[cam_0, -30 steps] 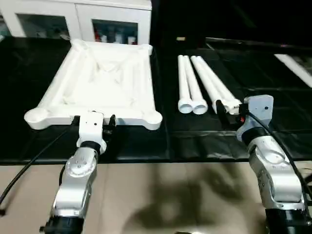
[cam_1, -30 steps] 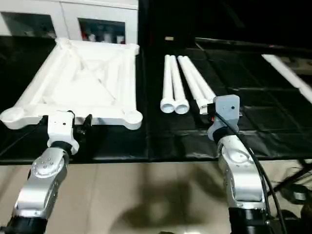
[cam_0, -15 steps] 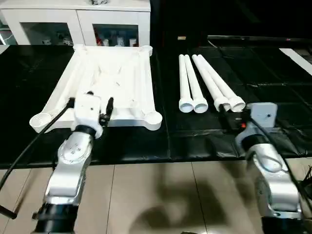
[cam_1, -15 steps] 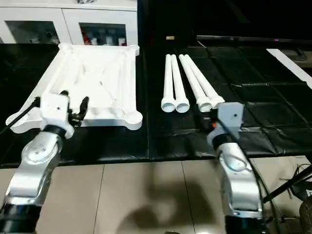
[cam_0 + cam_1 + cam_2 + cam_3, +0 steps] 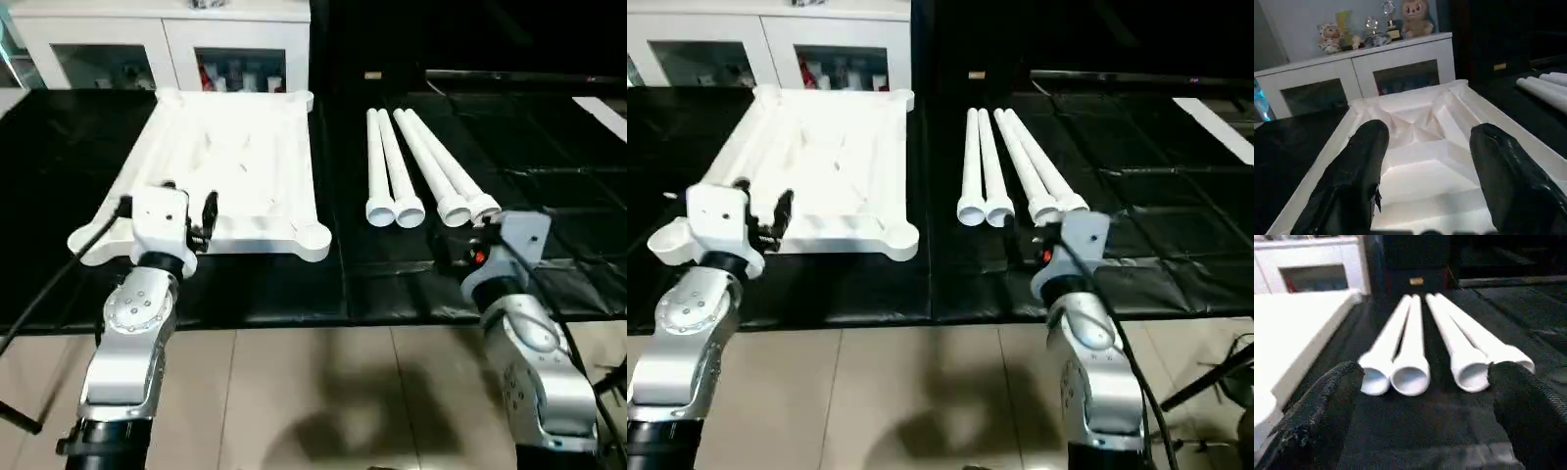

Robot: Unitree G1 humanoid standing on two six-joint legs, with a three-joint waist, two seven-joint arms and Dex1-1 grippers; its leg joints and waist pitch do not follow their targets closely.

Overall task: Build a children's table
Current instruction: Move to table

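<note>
The children's table lies in parts on a black mat. Its white top is upside down at the left, ribbed underside up, with round sockets at the corners. Four white legs lie side by side to its right, wide open ends toward me. My left gripper hovers open over the top's near edge, with nothing between its black fingers. My right gripper is open and empty just short of the legs' open ends.
A white glass-door cabinet stands behind the top, with plush toys and trophies on it. The black mat ends at beige floor tiles under my forearms. A black cable trails from my left wrist.
The camera has tilted. My left gripper has come up from the top's near edge to over it. My right gripper has drawn back a little from the legs' ends. Both stay open.
</note>
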